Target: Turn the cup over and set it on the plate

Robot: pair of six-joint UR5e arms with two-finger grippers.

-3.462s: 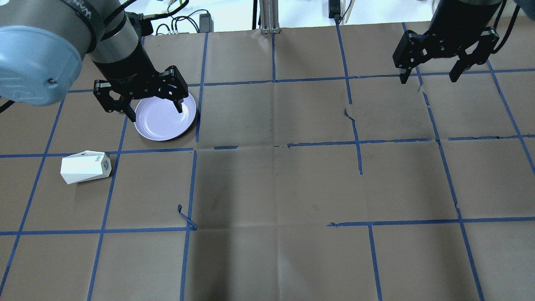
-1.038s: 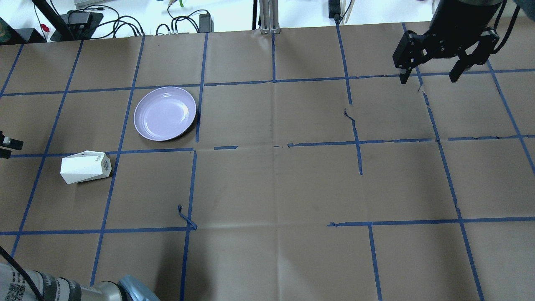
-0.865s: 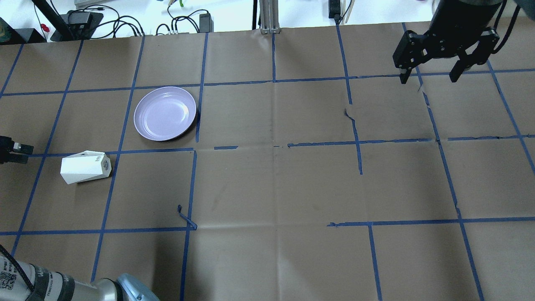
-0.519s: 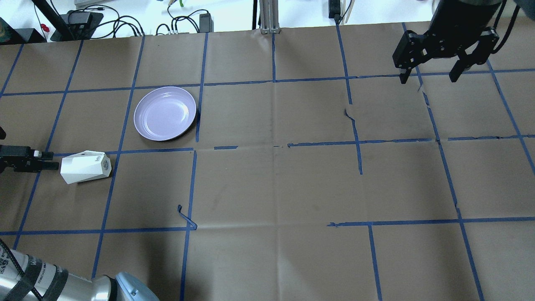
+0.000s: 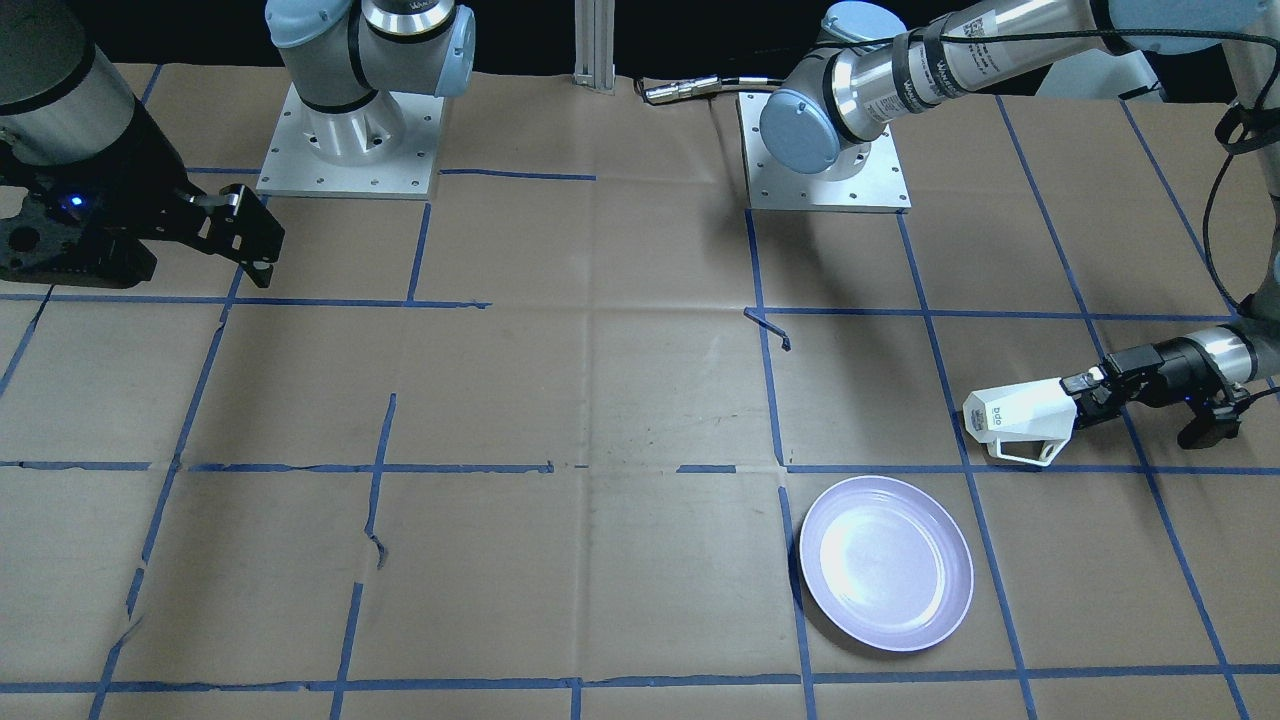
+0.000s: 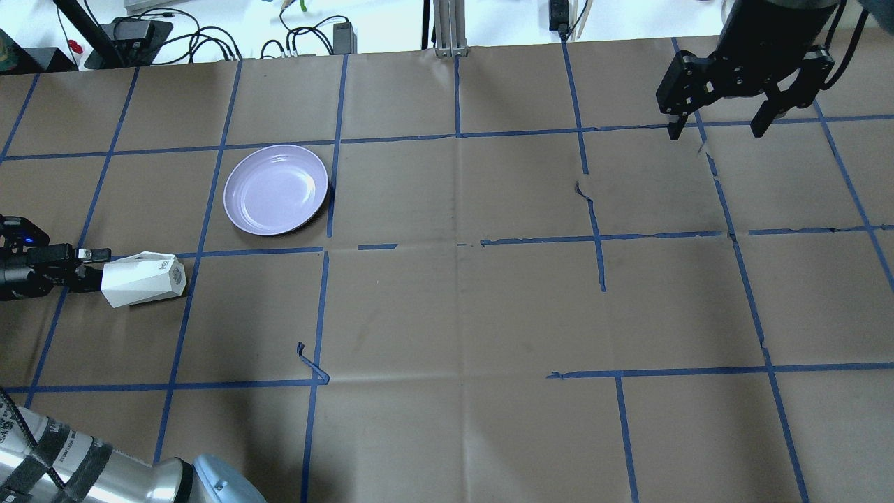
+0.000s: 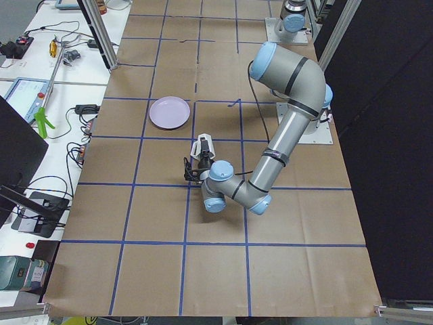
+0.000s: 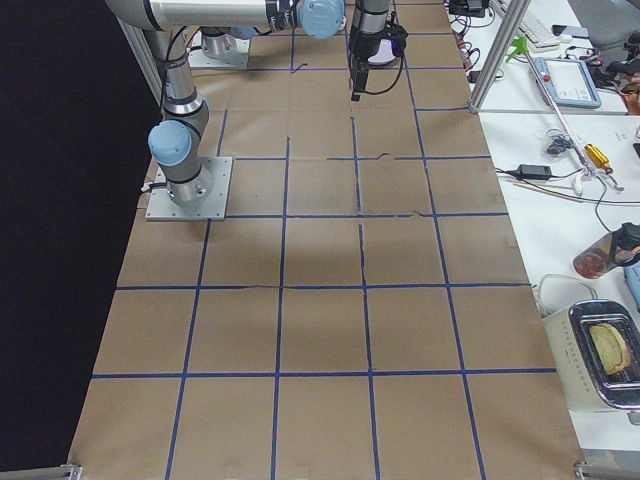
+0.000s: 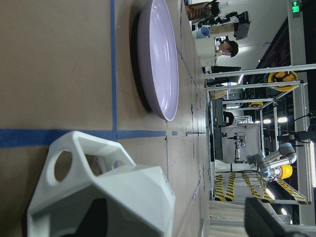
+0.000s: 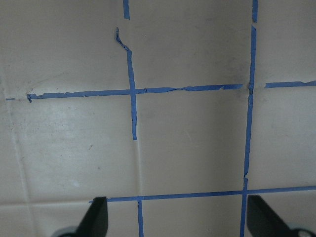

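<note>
The white faceted cup (image 6: 143,279) lies on its side on the brown paper, mouth toward the table's left edge; it also shows in the front view (image 5: 1020,412) and the left wrist view (image 9: 103,192). The lavender plate (image 6: 276,190) sits bare, a little beyond and to the right of it (image 5: 885,563) (image 9: 160,59). My left gripper (image 6: 96,269) reaches in low and level at the cup's mouth (image 5: 1085,392). It is open, with one finger (image 9: 94,219) dark inside the mouth and the other outside. My right gripper (image 6: 719,129) hangs open and empty at the back right.
A loose curl of blue tape (image 6: 311,363) sticks up in the square to the right of the cup's. Cables and power bricks (image 6: 307,35) lie beyond the far edge beside an aluminium post (image 6: 447,28). The two arm bases (image 5: 350,140) (image 5: 825,150) stand at the robot's side.
My left gripper left its spot above the plate, swung out of view, then slid in low from the left until its fingers reached the cup's mouth. The cup, plate and right arm stayed put.
</note>
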